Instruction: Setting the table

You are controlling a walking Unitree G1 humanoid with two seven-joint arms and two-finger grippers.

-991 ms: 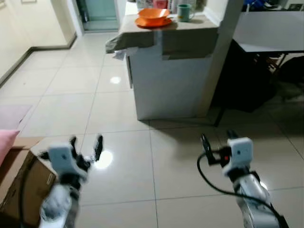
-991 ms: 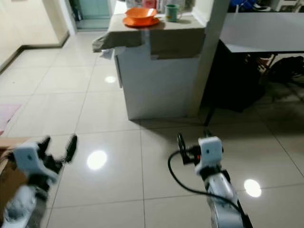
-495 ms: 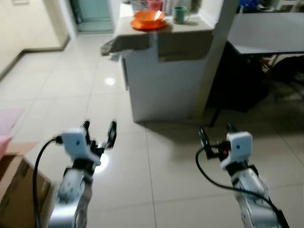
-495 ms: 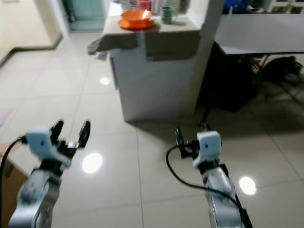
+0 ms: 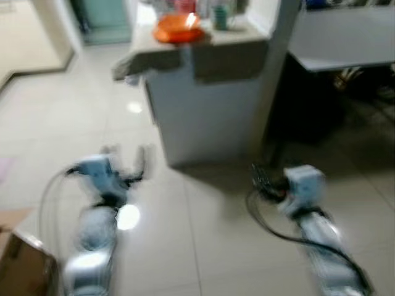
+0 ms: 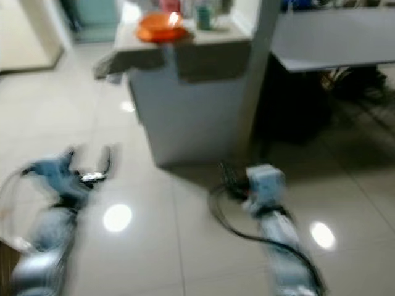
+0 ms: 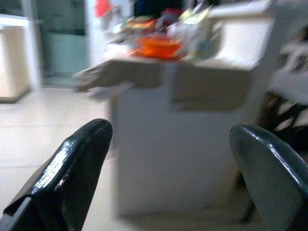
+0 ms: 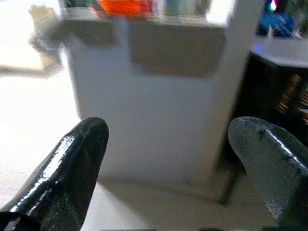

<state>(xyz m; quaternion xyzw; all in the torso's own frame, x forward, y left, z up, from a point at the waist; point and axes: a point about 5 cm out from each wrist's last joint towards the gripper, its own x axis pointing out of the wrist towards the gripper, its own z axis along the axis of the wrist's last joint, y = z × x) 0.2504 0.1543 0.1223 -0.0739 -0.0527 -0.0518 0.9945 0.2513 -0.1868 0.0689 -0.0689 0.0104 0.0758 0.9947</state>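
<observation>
My head views are motion-blurred; detail is limited. Ahead stands a white box-shaped desk (image 5: 203, 105) with a flat top covered by a dull brownish sheet that overhangs its edges in limp folds. On that top sits an orange bowl (image 5: 177, 26), round and shallow, resting on a matching orange plate; just beside it stands a pale green cup (image 5: 219, 16), cylindrical, its handle not resolvable in the blur. Further items behind them are too smeared to identify. A white square column (image 5: 274, 74) rises at the desk's right corner, and a grey flat-topped table (image 5: 345, 43) extends beyond it over a dark, shadowed space. The floor (image 5: 55, 123) is glossy pale tile with visible grout lines and bright reflected light spots. My left tool (image 5: 123, 157) is held out high over the tile, its two long, glossy black fingers spread wide with nothing between them. My right tool (image 8: 168, 159) also points toward the desk, rounded black fingers wide apart, empty. Both are well apart from the bowl.
</observation>
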